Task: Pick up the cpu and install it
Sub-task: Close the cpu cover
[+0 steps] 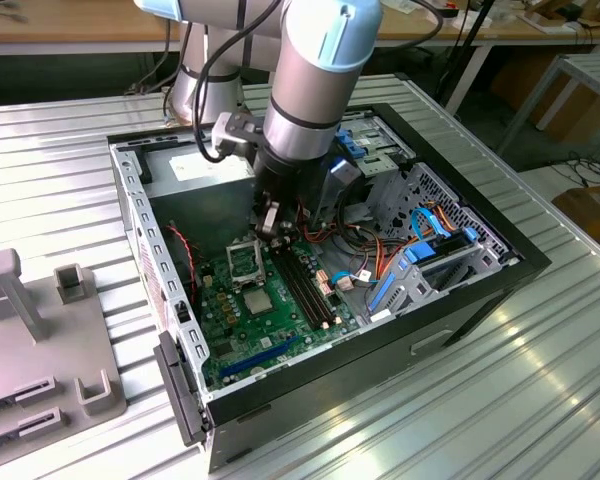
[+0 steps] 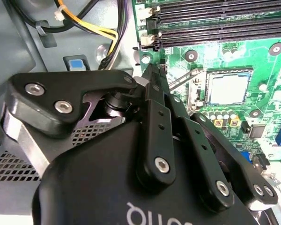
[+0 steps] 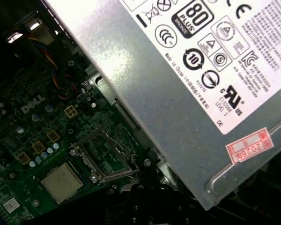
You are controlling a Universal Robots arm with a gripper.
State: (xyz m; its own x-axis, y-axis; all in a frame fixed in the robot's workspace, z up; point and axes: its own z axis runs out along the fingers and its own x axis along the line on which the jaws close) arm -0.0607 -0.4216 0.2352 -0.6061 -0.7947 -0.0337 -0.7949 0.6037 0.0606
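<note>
The cpu [image 1: 255,300] is a small silvery square lying flat in the black-framed socket [image 2: 207,89] on the green motherboard [image 1: 280,335]. Both wrist views show the cpu [image 2: 228,88] [image 3: 61,182] with its pale rim. The socket's metal load frame [image 3: 105,157] stands open beside it. My gripper [image 1: 270,228] hangs inside the case just beyond the open frame, above the board. Its black fingers [image 2: 152,101] meet at the tips, so my gripper [image 2: 153,70] is shut with no chip between them. A thin metal lever [image 2: 181,78] runs from beside the tips to the socket.
The open black computer case [image 1: 460,300] sits on a ribbed metal table [image 1: 60,160]. A grey power supply [image 3: 178,84] is close beside the gripper. Memory slots [image 1: 305,285], coloured cables [image 1: 380,265] and a blue drive bay [image 1: 430,255] lie toward the exterior view's right. Grey fixtures [image 1: 40,330] stand at its left.
</note>
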